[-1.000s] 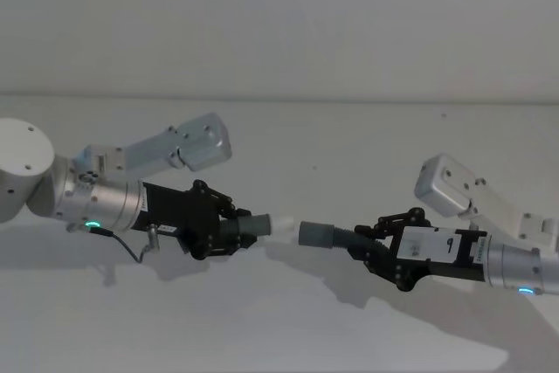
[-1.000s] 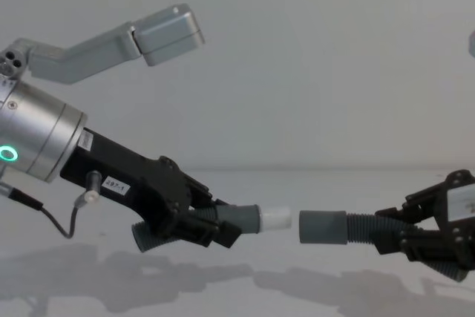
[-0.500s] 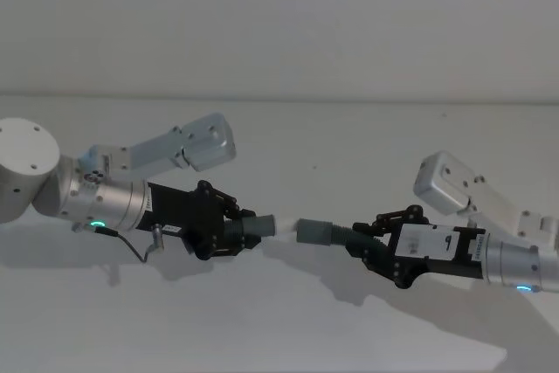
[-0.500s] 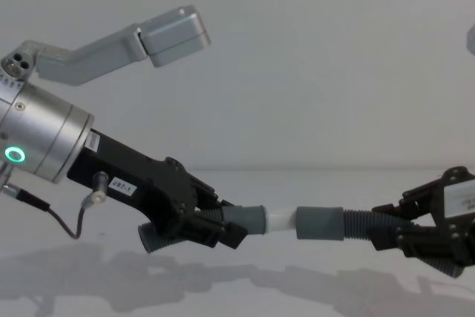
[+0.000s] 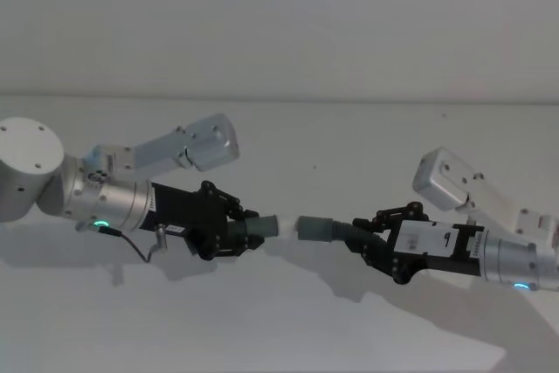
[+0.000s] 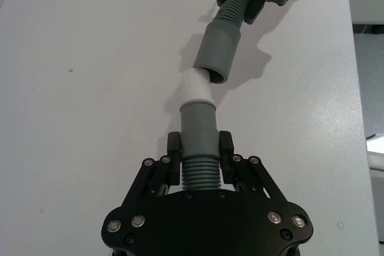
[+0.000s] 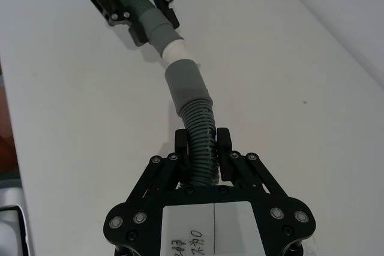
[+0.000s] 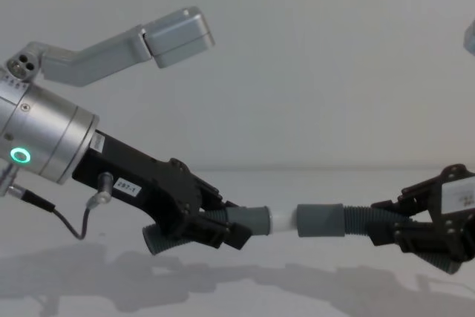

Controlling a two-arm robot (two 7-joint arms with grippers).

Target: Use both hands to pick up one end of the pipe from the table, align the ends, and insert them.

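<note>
Both arms are raised over the white tabletop [image 5: 288, 321], reaching toward each other from opposite sides.

Left gripper [image 5: 234, 229]: clenched on the short pipe piece [image 8: 241, 222], its fingers [image 6: 225, 146] pressing both sides of the ribbed part just behind the smooth grey collar. In the chest view the piece's curved tail sticks out below the gripper, and its white tip [image 8: 283, 220] points right. A green ring light glows on the silver arm body on the left.

Right gripper [image 5: 371, 238]: grasping the long ribbed pipe piece [image 8: 356, 222], with its 2 fingers [image 7: 180, 142] clamped across the ribs a little way behind the smooth cuff [image 8: 320, 220]. The cuff points left, toward the white tip.

Position of the 2 ends:
- Chest view: white tip and cuff are at the same height, and the tip touches or just enters the cuff mouth. Most of the white part is exposed between collar and cuff.
- Left wrist view: the cuff sits at a slight angle to the short piece, with the tip at its rim.
- Right wrist view: the tip meets the cuff opening. How deep it sits inside, cannot tell.

Both pieces are held clear of the tabletop, about midway between the 2 arms. Their shadows fall on the surface below them.
</note>
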